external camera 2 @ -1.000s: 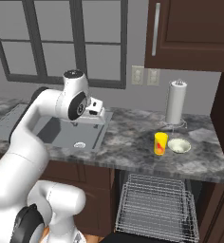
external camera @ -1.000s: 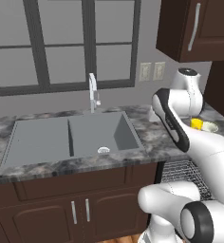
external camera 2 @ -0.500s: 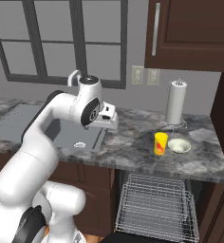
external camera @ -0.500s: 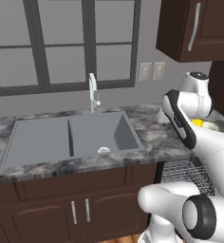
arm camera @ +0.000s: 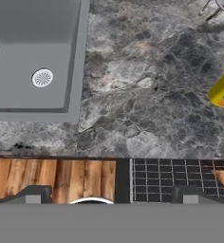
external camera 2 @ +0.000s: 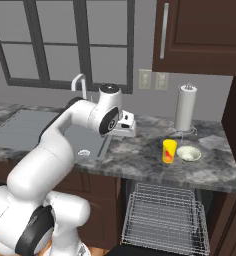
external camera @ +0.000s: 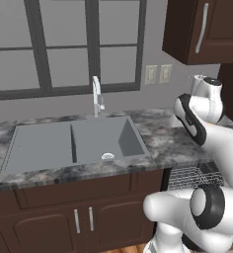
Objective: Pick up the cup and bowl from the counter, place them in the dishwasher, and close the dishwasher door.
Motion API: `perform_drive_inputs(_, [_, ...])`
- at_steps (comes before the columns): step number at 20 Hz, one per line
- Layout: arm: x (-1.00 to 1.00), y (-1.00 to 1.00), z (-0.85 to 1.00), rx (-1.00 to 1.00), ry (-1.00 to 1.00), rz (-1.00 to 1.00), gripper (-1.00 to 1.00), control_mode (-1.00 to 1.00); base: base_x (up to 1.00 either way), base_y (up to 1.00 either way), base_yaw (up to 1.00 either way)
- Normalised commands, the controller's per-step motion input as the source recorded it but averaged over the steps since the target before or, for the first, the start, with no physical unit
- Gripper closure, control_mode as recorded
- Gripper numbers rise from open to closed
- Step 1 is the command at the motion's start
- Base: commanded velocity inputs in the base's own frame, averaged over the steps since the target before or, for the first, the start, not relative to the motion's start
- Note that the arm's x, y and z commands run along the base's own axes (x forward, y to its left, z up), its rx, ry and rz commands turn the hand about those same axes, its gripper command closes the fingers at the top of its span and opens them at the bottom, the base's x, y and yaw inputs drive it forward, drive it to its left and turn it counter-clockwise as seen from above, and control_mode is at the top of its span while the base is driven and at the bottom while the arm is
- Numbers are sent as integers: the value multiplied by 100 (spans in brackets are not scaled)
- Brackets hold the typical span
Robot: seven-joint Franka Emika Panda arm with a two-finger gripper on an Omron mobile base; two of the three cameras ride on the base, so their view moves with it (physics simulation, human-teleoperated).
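The yellow cup (external camera 2: 169, 151) stands on the marbled counter (external camera 2: 140, 155) with the cream bowl (external camera 2: 189, 154) close to its right. My gripper (external camera 2: 127, 128) hovers over the counter just right of the sink and left of the cup, well apart from both. In the hand view its dark fingertips (arm camera: 34, 194) stand wide apart, open, with nothing between them, and the cup (arm camera: 223, 89) shows at the right edge. Below the counter the dishwasher's silver wire rack (external camera 2: 165, 216) is pulled out. In the left base view my arm hides the cup and bowl.
The grey double sink (external camera: 71, 141) with its tap (external camera: 96, 94) lies to the left. A tall white paper-towel roll (external camera 2: 185, 107) stands behind the bowl. Dark wall cabinets (external camera 2: 200, 35) hang above, and brown cabinet doors (external camera: 84, 220) sit under the sink.
My arm has swung right, carrying the gripper from over the sink's edge to over the counter, closer to the cup. The cup and bowl have not moved.
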Motion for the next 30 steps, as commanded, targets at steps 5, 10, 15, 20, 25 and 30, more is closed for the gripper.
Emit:
perform_drive_inputs(5, [22, -30, -20, 0, 1, 0, -100, -100, 0, 0, 0])
perform_drive_inputs(10, [28, -34, -18, 0, 1, 0, -100, -100, 0, 0, 0])
perform_drive_inputs(15, [27, -41, -14, 0, 0, 0, -100, -100, 0, 0, 0])
perform_drive_inputs(20, [25, -43, -10, 0, 0, 0, -100, -100, 0, 0, 0])
perform_drive_inputs(25, [26, -43, -13, 0, 0, 0, -100, -100, 0, 0, 0])
perform_drive_inputs(30, [24, -39, -18, 0, 0, 0, -100, -100, 0, 0, 0])
